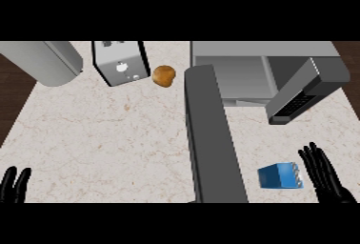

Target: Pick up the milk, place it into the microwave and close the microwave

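Nothing is done yet: milk (281,176) sits untouched at 5 o'clock beside the released right hand (325,175), microwave (264,71) open, left hand (14,186) resting unclenched.

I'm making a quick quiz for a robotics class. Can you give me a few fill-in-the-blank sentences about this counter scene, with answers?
1. The microwave door is ____.
2. The blue milk carton lies on the counter beside the robot's ____ hand.
3. The brown potato sits between the microwave and the ____.
4. The left hand holds ____.

Missing words: open; right; toaster; nothing
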`<state>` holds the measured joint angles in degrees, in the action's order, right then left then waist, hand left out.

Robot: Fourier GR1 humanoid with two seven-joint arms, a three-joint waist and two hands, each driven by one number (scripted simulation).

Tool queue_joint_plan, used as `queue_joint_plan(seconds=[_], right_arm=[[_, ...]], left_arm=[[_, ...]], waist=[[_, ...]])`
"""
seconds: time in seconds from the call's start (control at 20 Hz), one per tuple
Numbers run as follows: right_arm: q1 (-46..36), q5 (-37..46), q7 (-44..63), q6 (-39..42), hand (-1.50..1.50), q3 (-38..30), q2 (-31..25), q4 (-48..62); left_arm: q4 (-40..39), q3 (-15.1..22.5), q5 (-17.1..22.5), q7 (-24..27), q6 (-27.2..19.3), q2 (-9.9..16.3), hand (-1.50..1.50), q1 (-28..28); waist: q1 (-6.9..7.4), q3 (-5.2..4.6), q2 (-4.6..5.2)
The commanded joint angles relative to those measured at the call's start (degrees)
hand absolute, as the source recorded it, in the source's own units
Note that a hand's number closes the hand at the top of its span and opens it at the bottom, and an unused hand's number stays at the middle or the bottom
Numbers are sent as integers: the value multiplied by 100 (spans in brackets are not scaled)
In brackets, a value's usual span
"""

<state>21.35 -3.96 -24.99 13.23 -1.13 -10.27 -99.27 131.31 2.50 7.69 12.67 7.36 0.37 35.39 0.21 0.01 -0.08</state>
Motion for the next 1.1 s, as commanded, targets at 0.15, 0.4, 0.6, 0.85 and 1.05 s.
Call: queue_joint_plan(seconds=[0.15, 0.4, 0.6, 0.85, 1.05], right_arm=[[-257, 345, -1075, 342, -150, -281, -204, 1168], [-848, 604, -1236, 151, -150, -223, 3, 1823], [-1311, 516, -1207, 123, -150, -528, -80, 2389], [-1252, 1024, -1413, -685, -150, -605, 116, 2747], [-1938, 1088, -1938, -718, -150, -1024, -273, 3972]], left_arm=[[97, 197, -130, -14, -55, -20, -150, 88], [430, 107, 11, -571, -157, 39, -150, -176], [-7, 177, -140, -14, -5, -34, -150, 47], [18, 38, -83, 40, -34, 20, -150, 96], [68, 239, -52, 286, 191, -10, -150, 473]], waist=[[4, 1, 1], [6, 2, 5], [18, 1, 4], [13, 1, 5], [66, 3, 4]])
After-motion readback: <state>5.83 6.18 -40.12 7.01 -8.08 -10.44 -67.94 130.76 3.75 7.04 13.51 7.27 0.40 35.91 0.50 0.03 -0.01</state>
